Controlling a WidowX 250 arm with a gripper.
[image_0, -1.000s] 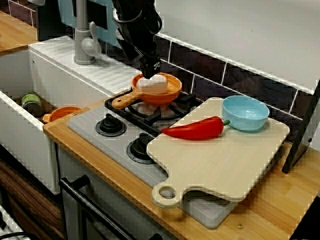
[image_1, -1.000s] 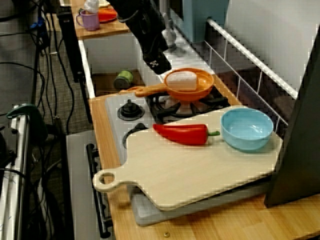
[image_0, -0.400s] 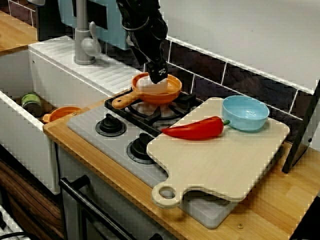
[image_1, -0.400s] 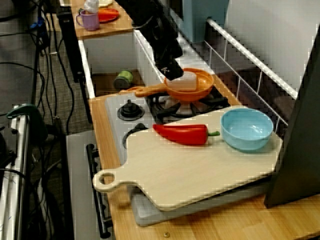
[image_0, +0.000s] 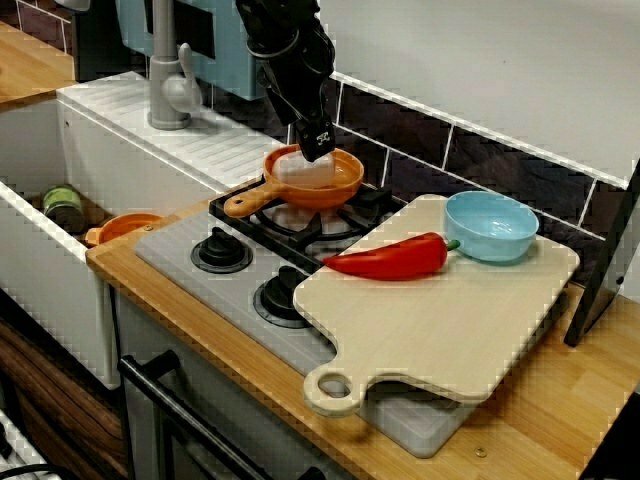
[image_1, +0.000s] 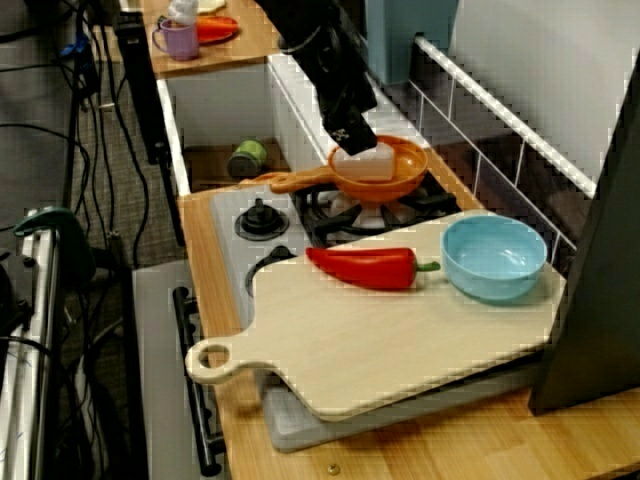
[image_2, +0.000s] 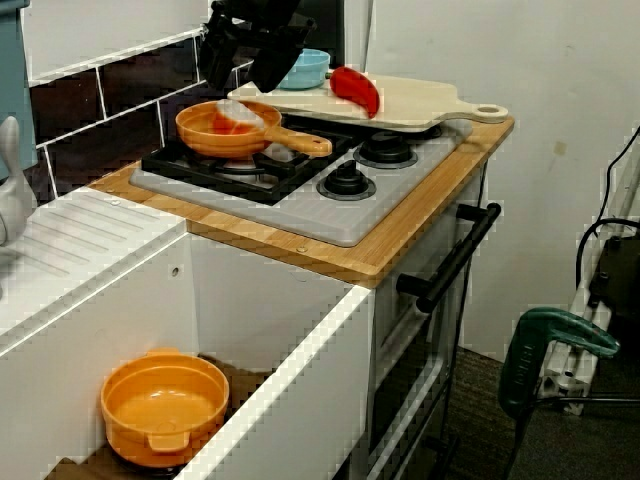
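Under end effector (image_0: 318, 152): block (image_0: 296, 170) (in pan (image_0: 346, 180))

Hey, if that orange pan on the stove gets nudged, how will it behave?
The pan looks like light plastic, so it would probably slide easily on the grate. Its long handle sticks out sideways, so a push there would likely spin it.

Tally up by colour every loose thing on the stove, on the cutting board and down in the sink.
Orange: 2, frying pan and pot
Red: 1, pepper
Blue: 1, bowl
White: 1, block in the pan
Green: 1, can
Total: 6
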